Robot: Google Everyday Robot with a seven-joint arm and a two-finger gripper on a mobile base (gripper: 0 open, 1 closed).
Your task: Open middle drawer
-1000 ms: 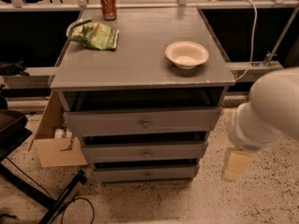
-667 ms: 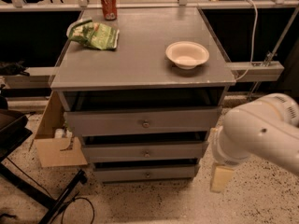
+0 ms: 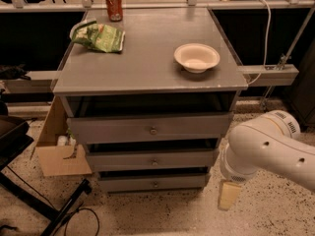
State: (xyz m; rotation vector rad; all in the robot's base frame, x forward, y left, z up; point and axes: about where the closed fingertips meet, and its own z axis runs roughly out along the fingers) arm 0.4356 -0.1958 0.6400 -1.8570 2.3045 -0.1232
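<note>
The grey cabinet (image 3: 147, 65) has three drawer fronts stacked below its top. The middle drawer (image 3: 118, 161) is a low, flat grey panel with a small round metal knob (image 3: 154, 162) at its centre and a dark gap above it. My white arm (image 3: 268, 149) comes in from the right. The gripper (image 3: 229, 195) hangs below it as a cream tip, near the floor beside the cabinet's lower right corner. It is right of the middle drawer, slightly below it, and apart from it. It holds nothing that I can see.
The taller top drawer (image 3: 108, 129) sits above and the narrowest bottom drawer (image 3: 128, 184) below. On the cabinet top are a white bowl (image 3: 196, 57), a green snack bag (image 3: 101, 36) and a red can (image 3: 114, 5). A cardboard box (image 3: 56, 156) and black stand legs (image 3: 44, 205) are on the left.
My arm has swung left and down, bringing the gripper from further right to the cabinet's lower right corner. The drawers have not moved.
</note>
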